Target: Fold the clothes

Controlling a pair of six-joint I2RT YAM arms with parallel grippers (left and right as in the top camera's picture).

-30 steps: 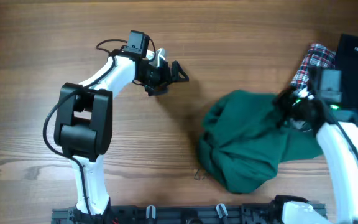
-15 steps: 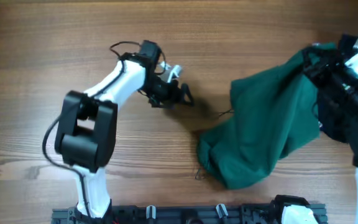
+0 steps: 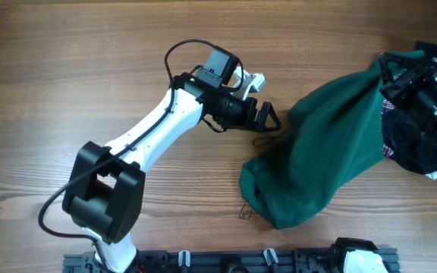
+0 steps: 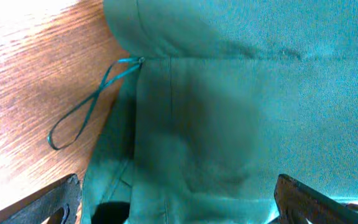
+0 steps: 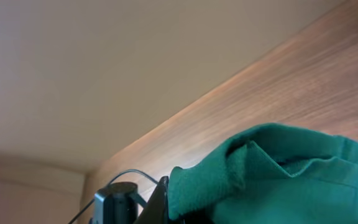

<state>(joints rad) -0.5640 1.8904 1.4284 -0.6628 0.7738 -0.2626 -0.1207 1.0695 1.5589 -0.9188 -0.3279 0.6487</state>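
My left claw (image 3: 270, 118) is released, jaws spread wide, and hangs just beside the edge of the teal-green garment (image 3: 325, 152) that faces the left arm. In the wrist view, cloth fills the space between the jaws with nothing pinched yet, so I judge it is lined up to take that edge. My right claw (image 3: 391, 67) is clenched on the garment's far upper corner and holds it raised off the counter (image 3: 89, 61). From that corner the fabric slopes down to a bunched end resting on the wood nearest the robot's base. I read the lift as a way to let the cloth hang out its wrinkles and offer a clean side for the second grip. No fold is made so far, and the low end looks too crumpled to crease as it lies. A thin drawstring loop (image 4: 82, 109) trails from the garment's seam onto the counter on the left claw's side, and a jaw could snag it instead of the cloth. On the garment's opposite side, under the right arm, a sliver of plaid cloth (image 3: 388, 136) shows close enough that it might get dragged along when the garment is laid flat.
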